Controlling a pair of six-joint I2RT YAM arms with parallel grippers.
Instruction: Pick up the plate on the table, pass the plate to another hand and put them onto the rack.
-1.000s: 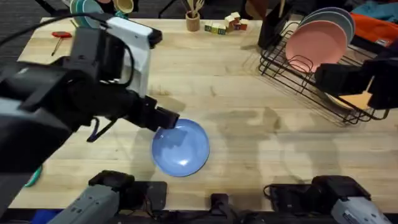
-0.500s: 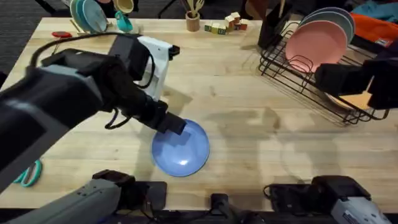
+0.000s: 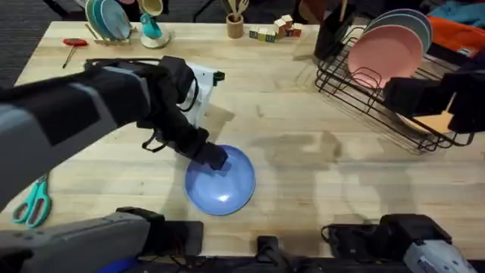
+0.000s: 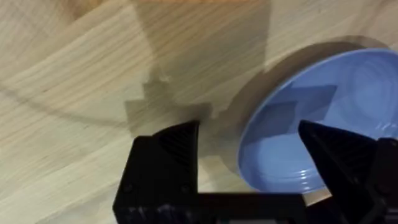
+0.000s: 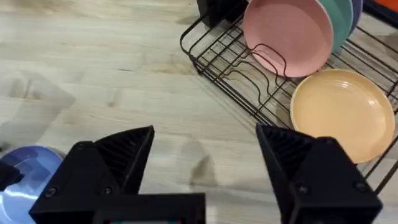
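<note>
Blue plate [image 3: 220, 180] flat on surface [image 3: 303, 159] near front edge. Left gripper [image 4: 249, 146] open, straddling plate's rim, apparently not yet touching. Best lowered until rim sits deep between fingers, then closed firmly. Right gripper [image 5: 205, 149] open, near black wire rack [image 3: 379, 91].

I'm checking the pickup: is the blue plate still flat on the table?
Flat on the table: the plate lies level; the open left gripper straddles its rim.
</note>
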